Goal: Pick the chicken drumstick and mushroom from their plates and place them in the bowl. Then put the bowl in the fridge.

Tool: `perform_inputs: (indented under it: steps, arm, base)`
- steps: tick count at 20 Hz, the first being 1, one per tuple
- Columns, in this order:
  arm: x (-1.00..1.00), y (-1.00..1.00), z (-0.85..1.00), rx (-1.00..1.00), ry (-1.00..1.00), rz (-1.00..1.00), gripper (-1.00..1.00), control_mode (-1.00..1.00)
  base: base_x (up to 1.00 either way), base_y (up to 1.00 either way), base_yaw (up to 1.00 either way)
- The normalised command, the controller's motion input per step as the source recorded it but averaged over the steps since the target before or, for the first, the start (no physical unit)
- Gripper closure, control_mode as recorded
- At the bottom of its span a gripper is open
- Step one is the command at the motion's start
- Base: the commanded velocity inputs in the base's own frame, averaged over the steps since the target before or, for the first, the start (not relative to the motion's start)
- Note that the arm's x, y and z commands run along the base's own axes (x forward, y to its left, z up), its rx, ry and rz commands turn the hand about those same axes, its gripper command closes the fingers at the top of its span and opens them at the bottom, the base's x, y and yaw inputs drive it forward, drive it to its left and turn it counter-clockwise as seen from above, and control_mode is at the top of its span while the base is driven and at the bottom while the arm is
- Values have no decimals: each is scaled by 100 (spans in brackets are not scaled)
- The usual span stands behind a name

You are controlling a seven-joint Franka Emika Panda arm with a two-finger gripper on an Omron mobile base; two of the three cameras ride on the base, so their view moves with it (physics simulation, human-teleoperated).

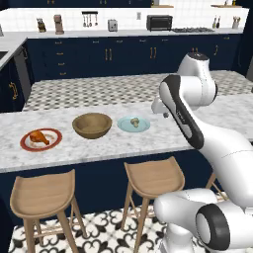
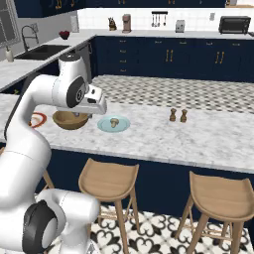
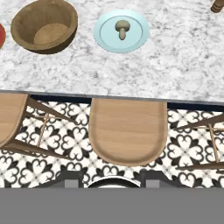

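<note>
The claw [image 3: 112, 183] is hard to make out: in the hand view its two dark tips sit low at the bottom edge, cut off by the frame, and I cannot tell whether they are spread or pressed together. In the left base view the arm's own white links partly hide the hand.

On the marble desk [image 1: 99, 143] three things stand in a row. The chicken drumstick [image 1: 39, 137] lies on the red-rimmed plate [image 1: 41, 140] at the left end. The wooden bowl [image 1: 92, 125] stands in the middle with nothing in it. The mushroom [image 1: 134, 121] lies on the pale blue plate [image 1: 134, 124] just beside the bowl.

In the right base view the arm covers part of the bowl [image 2: 69, 120] and most of the red-rimmed plate [image 2: 38, 119], while the mushroom [image 2: 114, 121] shows clearly. Two small brown shakers [image 2: 178, 115] stand close together on the desk. Stools [image 1: 153, 180] stand under the desk edge. No writing or labels can be read anywhere.
</note>
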Motion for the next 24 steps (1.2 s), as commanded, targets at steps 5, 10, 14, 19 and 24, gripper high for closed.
perform_inputs:
  steps: [5,10,14,19,24]
  arm:
    - [0,0,0,0,0,0,-100,100]
    - [0,0,0,0,0,0,-100,100]
    - [0,0,0,0,0,0,-100,100]
    - [0,0,0,0,0,0,-100,100]
    - [0,0,0,0,0,0,-100,100]
  base:
    - [2,5,0]
    - [8,79,-11]
    - [3,81,-17]
    - [22,52,-4]
    - [55,3,0]
